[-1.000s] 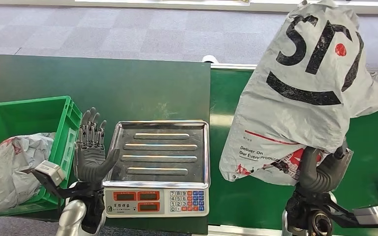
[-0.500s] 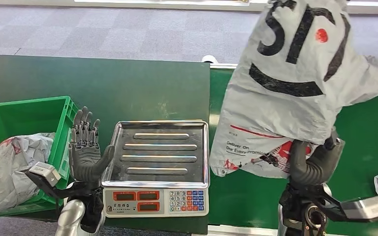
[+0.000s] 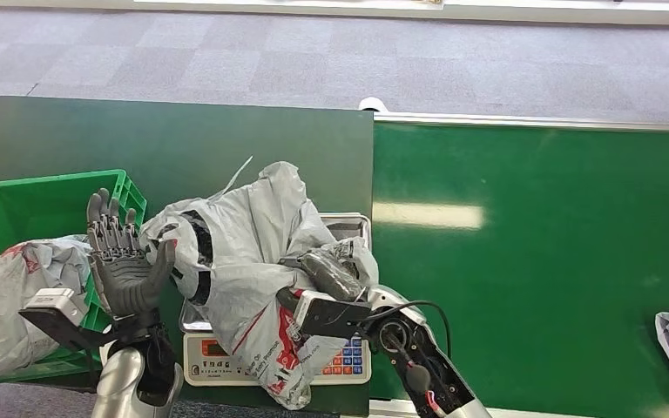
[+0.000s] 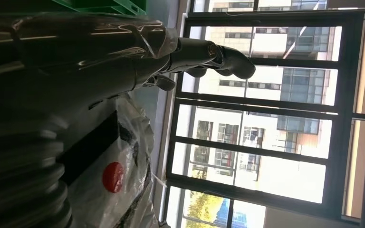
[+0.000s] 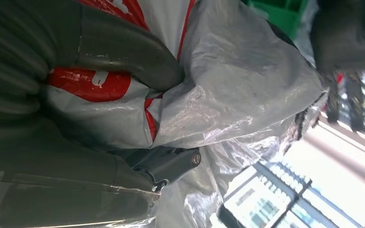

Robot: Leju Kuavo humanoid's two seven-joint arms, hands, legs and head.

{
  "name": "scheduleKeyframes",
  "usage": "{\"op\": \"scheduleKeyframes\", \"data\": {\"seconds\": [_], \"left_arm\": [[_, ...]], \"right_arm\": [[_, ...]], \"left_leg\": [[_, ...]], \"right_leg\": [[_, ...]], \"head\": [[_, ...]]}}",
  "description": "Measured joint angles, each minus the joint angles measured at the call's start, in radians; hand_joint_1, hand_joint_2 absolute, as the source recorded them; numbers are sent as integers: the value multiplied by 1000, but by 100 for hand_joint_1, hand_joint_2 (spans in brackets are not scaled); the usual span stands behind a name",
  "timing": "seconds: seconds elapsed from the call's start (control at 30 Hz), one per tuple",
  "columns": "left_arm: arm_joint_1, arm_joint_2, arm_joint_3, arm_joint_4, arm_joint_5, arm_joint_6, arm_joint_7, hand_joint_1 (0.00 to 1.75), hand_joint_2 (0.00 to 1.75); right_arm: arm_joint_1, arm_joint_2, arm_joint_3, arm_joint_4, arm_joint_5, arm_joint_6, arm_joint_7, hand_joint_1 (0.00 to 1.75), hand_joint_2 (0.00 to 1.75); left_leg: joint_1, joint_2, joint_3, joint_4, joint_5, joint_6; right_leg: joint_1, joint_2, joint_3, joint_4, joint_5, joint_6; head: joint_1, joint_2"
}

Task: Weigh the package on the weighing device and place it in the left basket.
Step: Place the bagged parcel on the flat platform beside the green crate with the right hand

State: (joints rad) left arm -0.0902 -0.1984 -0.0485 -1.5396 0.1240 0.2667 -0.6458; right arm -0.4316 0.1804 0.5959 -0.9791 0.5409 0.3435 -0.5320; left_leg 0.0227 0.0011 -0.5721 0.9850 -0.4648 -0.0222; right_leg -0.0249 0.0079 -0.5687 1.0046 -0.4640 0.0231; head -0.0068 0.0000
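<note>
The package [image 3: 244, 252], a crumpled grey mailer bag, lies low in the centre of the frame across the scale [image 3: 348, 228], overhanging its keypad, so that its weight can register; the right hand [image 3: 331, 272] grips a fold of the plastic, seemingly to steady it; the left hand [image 3: 126, 261] stands empty with fingers spread and upright between scale and green basket [image 3: 43, 187] at lower left, apparently ready to receive; the basket already holds another grey bag [image 3: 17, 292]; a dark green table [image 3: 165, 144] meets a brighter green belt [image 3: 540, 235]; grey floor tiles lie beyond.
</note>
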Motion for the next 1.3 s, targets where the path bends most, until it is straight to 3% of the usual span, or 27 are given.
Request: {"op": "scheduleKeyframes", "data": {"seconds": [0.53, 0.67, 0.87, 1.13, 1.3], "left_arm": [[1, 1, 22, 0, 50, 78, -10, 0, 175], [3, 1, 28, -2, 56, 90, -18, 0, 175], [40, 0, 41, -33, 76, 100, -48, 0, 175], [72, -3, 46, -56, 79, 89, -53, 0, 175], [88, -12, 52, -84, 35, 90, -53, 0, 175]], "right_arm": [[-106, -19, 133, 194, 4, 17, 5, 169, 175], [-112, -19, 139, 206, -6, 3, 0, 0, 175], [-59, -21, 90, 170, -141, -69, -80, 0, 175], [24, -25, -9, 62, -240, -75, -116, 0, 175], [121, -14, -98, -48, -396, -77, -145, 0, 175]], "left_leg": [[0, 1, 3, 0, 0, 0], [0, 1, 4, 0, 0, 0], [0, 0, 3, 0, 0, 0], [0, 0, 1, 0, 0, 0], [0, 0, 0, 0, 0, 0]], "right_leg": [[0, 0, 2, 0, 0, 0], [0, 0, 3, 0, 0, 0], [0, 0, 2, 0, 0, 0], [0, 0, 0, 0, 0, 0], [0, 0, 0, 0, 0, 0]], "head": [[0, 0], [0, 0], [0, 0], [0, 0], [0, 0]]}}
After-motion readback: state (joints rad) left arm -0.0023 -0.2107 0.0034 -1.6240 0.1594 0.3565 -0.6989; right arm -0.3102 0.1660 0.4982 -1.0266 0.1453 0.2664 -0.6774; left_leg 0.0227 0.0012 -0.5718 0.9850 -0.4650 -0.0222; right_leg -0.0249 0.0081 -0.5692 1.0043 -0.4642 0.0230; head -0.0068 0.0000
